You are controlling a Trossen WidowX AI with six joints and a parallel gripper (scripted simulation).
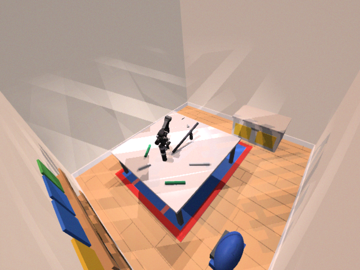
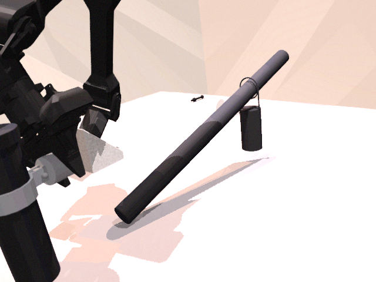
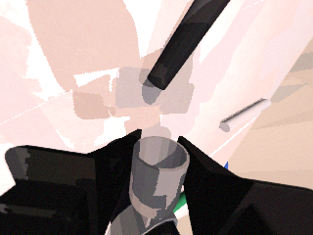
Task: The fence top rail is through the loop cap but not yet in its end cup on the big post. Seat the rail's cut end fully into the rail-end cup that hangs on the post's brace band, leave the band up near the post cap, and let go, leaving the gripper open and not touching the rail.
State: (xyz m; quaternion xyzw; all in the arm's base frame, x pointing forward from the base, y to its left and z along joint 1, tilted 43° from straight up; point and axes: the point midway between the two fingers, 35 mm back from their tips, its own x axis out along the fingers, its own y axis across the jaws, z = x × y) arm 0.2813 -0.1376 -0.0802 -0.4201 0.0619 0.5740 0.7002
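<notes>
The dark rail [image 1: 185,136] [image 2: 197,142] [image 3: 188,41] slants through the wire loop [image 2: 248,77] on the short post [image 2: 251,130]. Its near end is low over the table, apart from the rail-end cup [image 2: 56,168] [image 3: 158,171]. The cup hangs by a small joint on the grey brace band [image 2: 18,198], which is around the big post [image 1: 163,156] [image 2: 27,242] a little below the post cap [image 2: 9,133]. My gripper [image 2: 73,178] [image 3: 159,136] is shut on the cup, one finger on each side. The cup's mouth is open and empty, and the fingers are clear of the rail.
A pale wedge-shaped block [image 2: 100,154] stands beyond the gripper. Green rods [image 1: 147,151] [image 1: 175,182] and grey rods [image 1: 144,167] [image 1: 199,164] lie on the table away from the rail. A small dark pin [image 1: 183,118] [image 2: 197,98] lies at the far side.
</notes>
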